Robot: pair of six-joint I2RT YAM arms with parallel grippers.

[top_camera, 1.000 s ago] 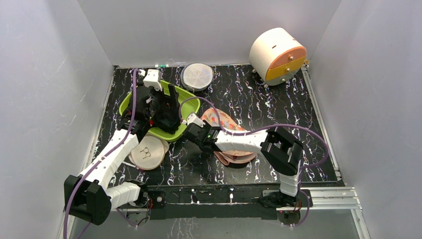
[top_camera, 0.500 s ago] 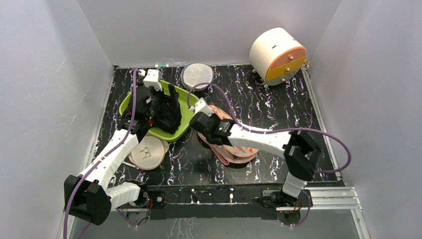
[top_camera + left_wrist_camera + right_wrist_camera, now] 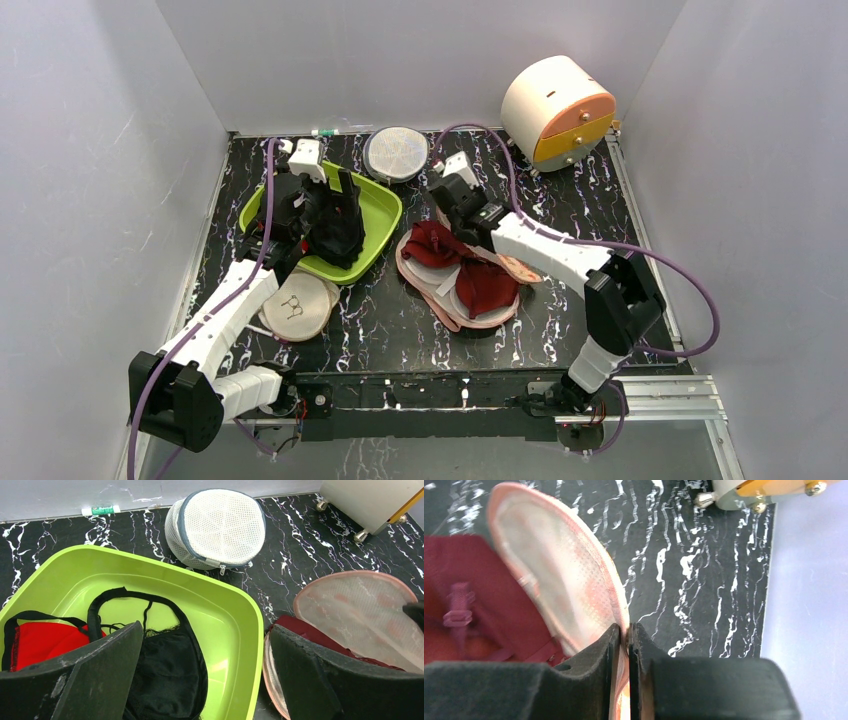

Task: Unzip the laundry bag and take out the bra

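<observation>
Compared with a moment earlier, the right gripper (image 3: 629, 632) is no longer being seen at the bag's edge nearest the green tub (image 3: 385, 210). It is now being carried further from the tub, and the upper flap of the laundry bag (image 3: 559, 580) is being lifted with it. The bag, which was being shown closed and crossed by the arm, is now being shown open. The left gripper (image 3: 205, 632) is being kept unchanged above the tub, its fingers spread wide with nothing between them.

The right gripper's fingers are being pressed together on the rim of the raised flap. The bag is being seen just beside the tub, on the tub's right. The flap's pale, net-like inside is being turned toward the tub, while its peach printed outside is being glimpsed under the arm.

The bra (image 3: 487, 285) is being exposed in the bag's lower half. It is dark wine red and rumpled, one part bunched at the end nearest the tub and the other lying further away. A strap fitting is being shown in the right wrist view.

In the tub a black bra (image 3: 167, 675) and a red garment (image 3: 40, 642) are being seen, and a round mesh disc (image 3: 220, 527) just behind the tub.
</observation>
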